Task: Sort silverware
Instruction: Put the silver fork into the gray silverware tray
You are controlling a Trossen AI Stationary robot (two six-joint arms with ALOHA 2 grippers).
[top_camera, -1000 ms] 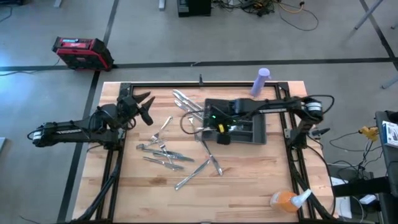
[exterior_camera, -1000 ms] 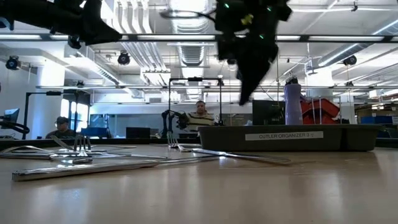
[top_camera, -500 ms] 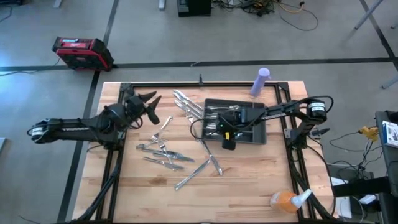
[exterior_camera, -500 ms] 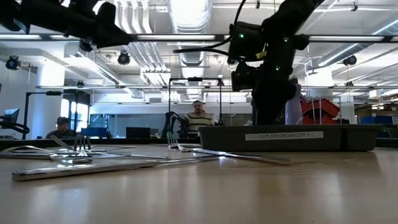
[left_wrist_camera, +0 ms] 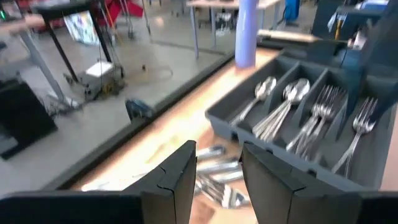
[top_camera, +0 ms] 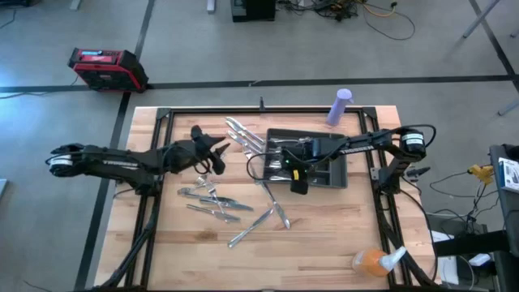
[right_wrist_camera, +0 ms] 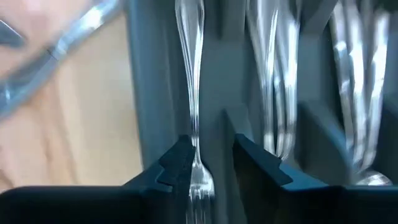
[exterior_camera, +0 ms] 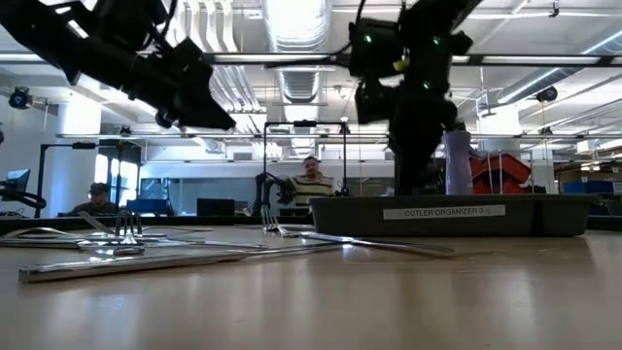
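1. The right gripper (top_camera: 285,165) hangs over the left end of the dark grey tray (top_camera: 334,180). In its wrist view its two fingers (right_wrist_camera: 177,165) stand slightly apart on either side of a fork (right_wrist_camera: 191,93) lying in the tray's outermost compartment; whether they touch it is hard to tell, as the fork's tines vanish between them at the frame's edge.
2. The left gripper (top_camera: 217,148) is stretched out over the counter (top_camera: 324,227), above the loose silverware left of the tray. Its fingers (left_wrist_camera: 180,174) are spread with nothing between them.
3. The silverware lies in two groups. Sorted pieces lie in the tray: the left wrist view shows spoons (left_wrist_camera: 273,106) in two compartments and forks (left_wrist_camera: 323,121) in the next ones, with part of the tray hidden behind the right arm.
4. Loose pieces (top_camera: 212,199) are scattered on the counter left of and in front of the tray, some crossing one another; a few more (top_camera: 242,134) lie just past the left gripper, by the tray's far left corner. Which are knives and which are forks is hard to make out from above.
5. In the low view a fork (exterior_camera: 121,233) shows at the left, and long handles (exterior_camera: 175,261) lie flat across the wood; the tray's front wall hides its contents.
6. A purple bottle (top_camera: 340,106) stands at the counter's far edge, and an orange spray bottle (top_camera: 375,261) lies at the near right corner.
7. People (exterior_camera: 311,185) sit in the room beyond.
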